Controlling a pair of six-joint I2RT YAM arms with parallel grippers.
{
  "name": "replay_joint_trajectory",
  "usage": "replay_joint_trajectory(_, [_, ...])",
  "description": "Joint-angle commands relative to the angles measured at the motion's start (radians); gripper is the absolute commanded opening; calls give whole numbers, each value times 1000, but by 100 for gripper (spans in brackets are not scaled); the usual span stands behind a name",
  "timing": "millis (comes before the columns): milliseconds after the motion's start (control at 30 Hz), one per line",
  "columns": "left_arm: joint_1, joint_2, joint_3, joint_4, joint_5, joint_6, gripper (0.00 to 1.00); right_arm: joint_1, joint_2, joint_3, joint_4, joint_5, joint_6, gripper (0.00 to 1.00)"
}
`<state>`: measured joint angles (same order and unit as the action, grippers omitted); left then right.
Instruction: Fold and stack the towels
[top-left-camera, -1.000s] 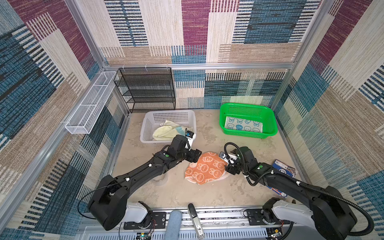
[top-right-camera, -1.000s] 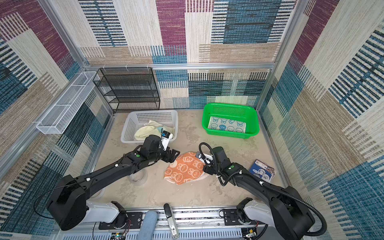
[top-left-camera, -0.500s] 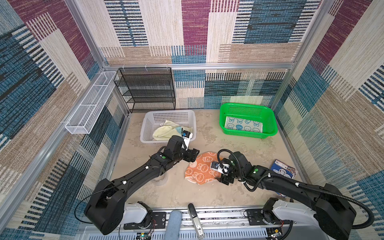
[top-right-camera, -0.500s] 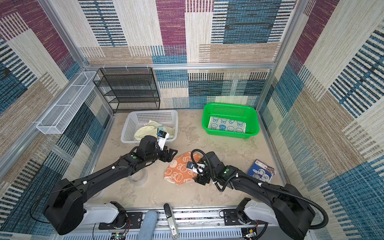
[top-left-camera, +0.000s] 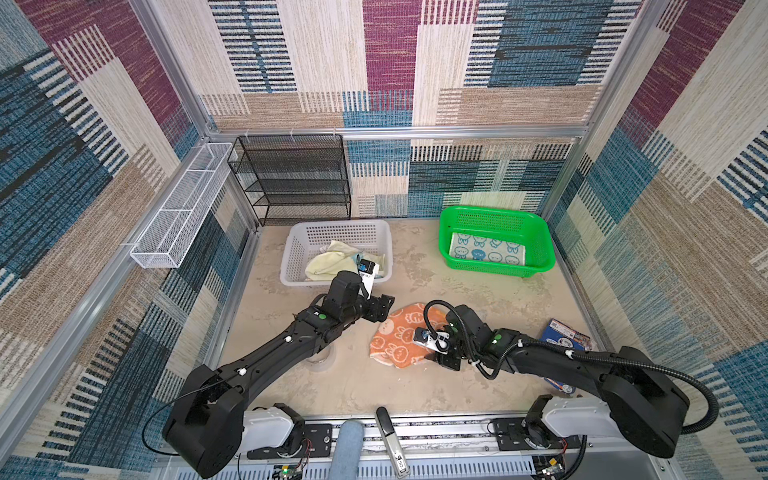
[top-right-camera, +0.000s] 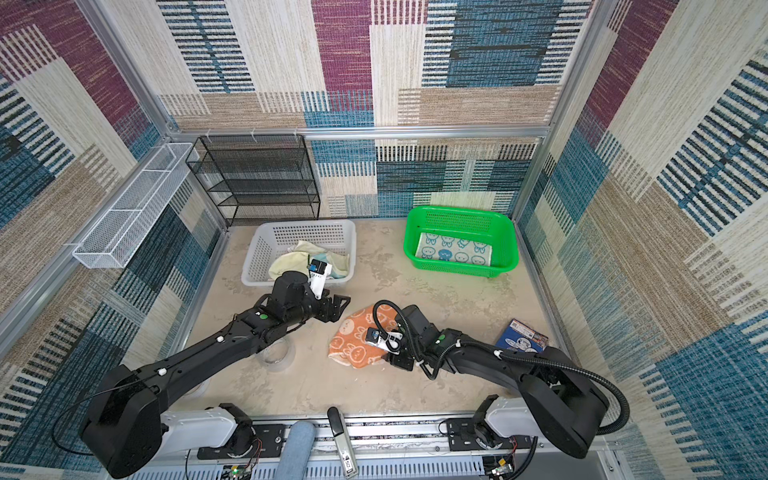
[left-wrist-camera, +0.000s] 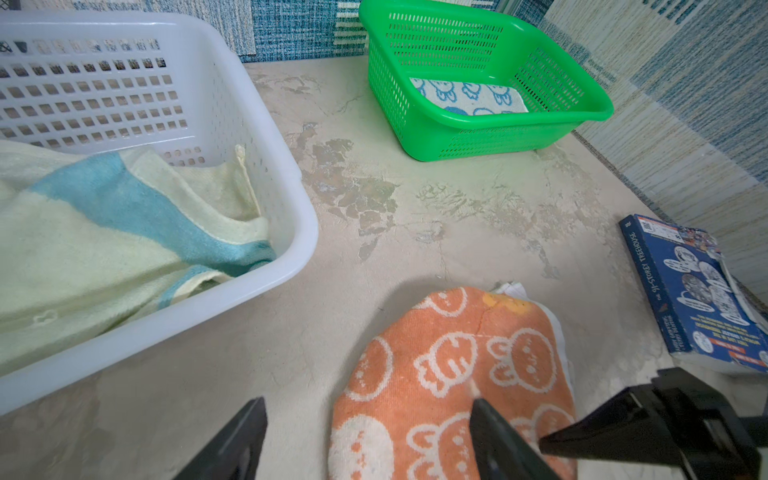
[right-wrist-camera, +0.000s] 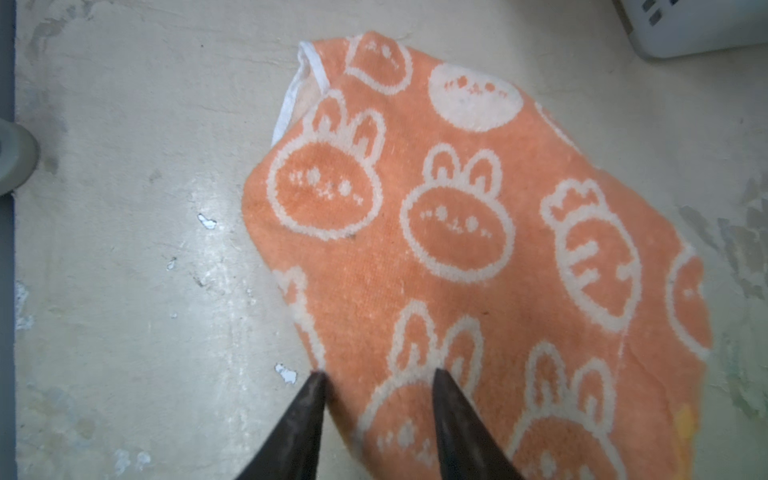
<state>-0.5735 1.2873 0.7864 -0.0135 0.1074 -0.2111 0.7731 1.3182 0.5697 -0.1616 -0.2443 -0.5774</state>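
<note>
An orange towel (top-left-camera: 399, 336) (top-right-camera: 357, 340) with white bunny prints lies folded on the table's middle. My right gripper (right-wrist-camera: 377, 374) (top-left-camera: 436, 358) stands at its near right edge. Its jaws are drawn in on that edge, one fingertip (right-wrist-camera: 318, 376) at the hem and one on top of the cloth (right-wrist-camera: 457, 228). My left gripper (left-wrist-camera: 368, 405) (top-left-camera: 384, 309) hovers open over the towel's far left end (left-wrist-camera: 449, 374), holding nothing. A white towel with blue bunnies (top-left-camera: 486, 251) lies flat in the green basket (top-left-camera: 494, 212). A pale yellow and teal towel (top-left-camera: 328, 266) (left-wrist-camera: 124, 232) sits crumpled in the white basket (top-left-camera: 332, 226).
A blue book (top-left-camera: 567, 336) (left-wrist-camera: 698, 291) lies by the right wall. A black wire shelf (top-left-camera: 291, 178) stands at the back left, and a white wire tray (top-left-camera: 178, 208) hangs on the left wall. A clear ring (top-left-camera: 320, 359) lies under the left arm.
My right gripper has swung from the orange towel's right side round to its near edge and its jaws have narrowed on the hem. The left gripper drew back a little, still open.
</note>
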Motion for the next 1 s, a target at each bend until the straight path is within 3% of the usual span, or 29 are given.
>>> replay_joint_trajectory(0, [3,-9,1,3,-12,-5,81,2,14,17,33,-30,8,23])
replay_joint_trajectory(133, [6,-19,1,-1,-18,-1,81,2,12,64,18,-80,21,0])
replay_joint_trajectory(400, [8,-53,0,-8,-12,33,80,-23,144,317,-93,-112,213,0])
replay_joint_trajectory(600, [6,-58,3,-32,36,52,77,-135,309,455,-105,-203,367,0])
replay_joint_trajectory(967, [-43,-14,18,-96,180,169,76,-231,499,586,-167,-310,486,2])
